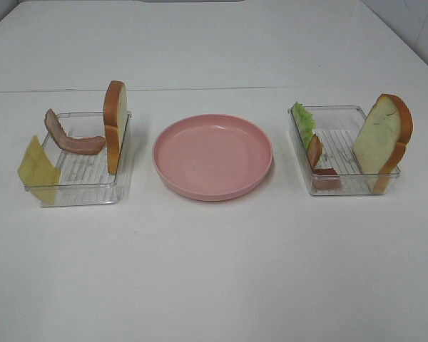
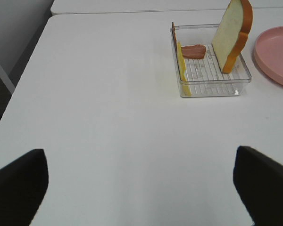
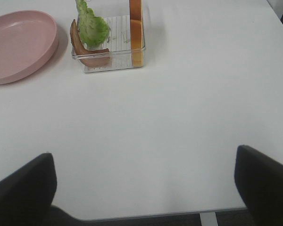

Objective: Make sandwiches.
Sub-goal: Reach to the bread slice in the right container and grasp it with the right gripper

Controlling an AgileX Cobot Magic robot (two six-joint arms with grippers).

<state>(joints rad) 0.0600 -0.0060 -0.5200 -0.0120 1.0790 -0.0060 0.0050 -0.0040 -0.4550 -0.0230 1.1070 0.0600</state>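
In the exterior high view the left tray (image 1: 75, 196) holds an upright bread slice (image 1: 115, 125), a bacon strip (image 1: 71, 137) and a yellow cheese square (image 1: 38, 171) leaning on its left wall. A second bread slice (image 1: 383, 135), green lettuce (image 1: 304, 122) and another bacon strip (image 1: 315, 153) stand in the right tray (image 1: 342, 187). Neither gripper shows in that view. My left gripper (image 2: 141, 193) is open above bare table, well short of its tray (image 2: 212, 89). My right gripper (image 3: 144, 193) is open too, far from the lettuce (image 3: 92, 28), and holds nothing.
An empty pink round plate (image 1: 212, 155) sits between the two trays. White table surrounds them. The left wrist view shows the table's edge and a dark drop beyond it. The near table edge shows between the right gripper's fingers (image 3: 266, 188).
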